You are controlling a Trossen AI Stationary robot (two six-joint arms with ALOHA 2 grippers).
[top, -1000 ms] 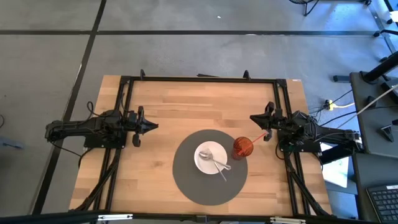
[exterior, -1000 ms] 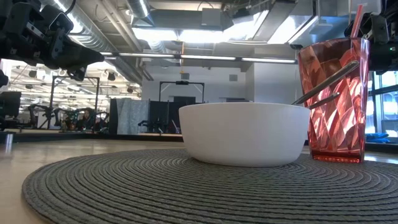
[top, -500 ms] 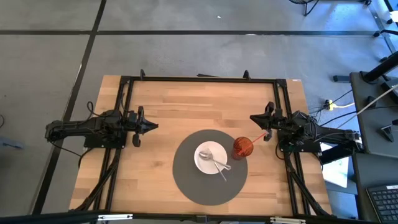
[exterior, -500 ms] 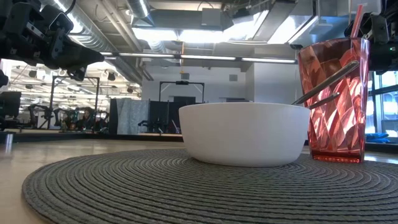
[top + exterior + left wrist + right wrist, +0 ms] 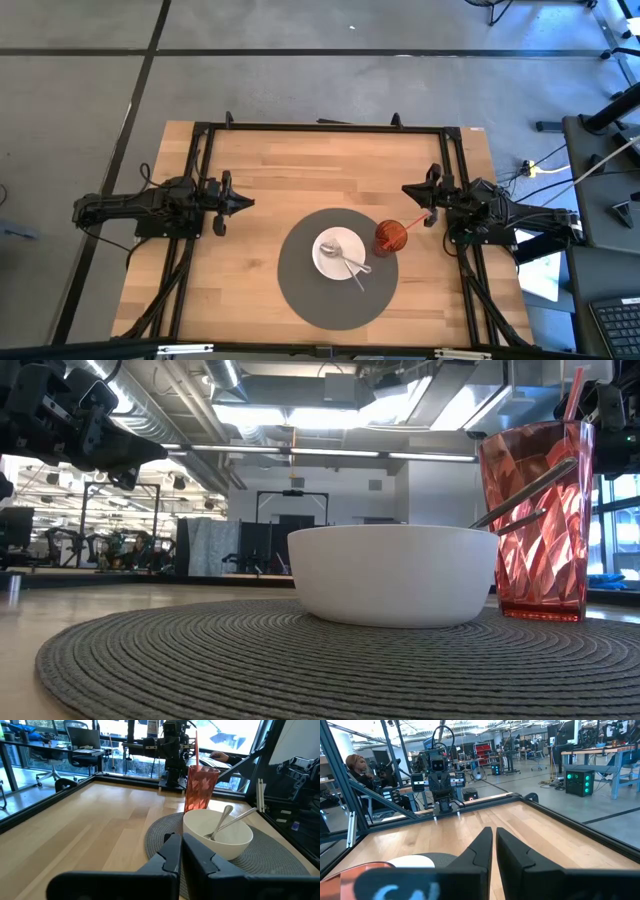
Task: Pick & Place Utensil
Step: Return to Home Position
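Observation:
A white bowl stands on a round grey placemat near the table's front middle. Two metal utensils lie in the bowl, their handles leaning on its rim and pointing toward the near right. A red faceted cup with a red straw stands on the mat's right edge, beside the bowl. My left gripper hovers shut over the table's left side, level, pointing right across the table. My right gripper hovers shut at the right, beyond the cup. Neither holds anything.
A black frame rail runs round the wooden tabletop, whose far half is bare wood. Past the table's left side, a person sits at a desk in the room.

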